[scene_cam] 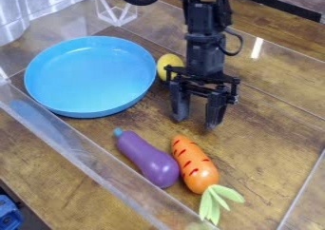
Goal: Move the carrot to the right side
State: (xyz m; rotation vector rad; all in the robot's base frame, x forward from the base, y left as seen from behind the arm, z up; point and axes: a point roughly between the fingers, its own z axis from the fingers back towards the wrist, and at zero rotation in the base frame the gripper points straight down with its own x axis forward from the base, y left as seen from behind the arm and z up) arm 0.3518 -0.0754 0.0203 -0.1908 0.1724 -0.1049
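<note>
Gripper (200, 114) fingers are hanging apart above the wooden bench (121, 148), and I am seeing bare wood between the tips, so I am holding nothing. I am taking the blue bowl (89, 74) as my landmark. From my camera, the black gripper is hovering just beside the bowl, off its right-hand rim.

My toy carrot (195, 165) is lying on the bench below and to the right of the bowl in the view, well apart from it. Its orange body with dark stripes is pointing its narrow end up toward the bowl's side of the picture, while its light green leafy top (219, 202) is pointing away from the bowl, toward the bottom of the view.

Between the bowl and the carrot, the purple toy eggplant (148, 159) is resting at a slant, its blue-green stem end nearer the bowl and its fat end close beside the carrot. The yellow lemon (166, 65) is sitting close by the bowl's right rim, partly hidden behind the arm (203, 32).
</note>
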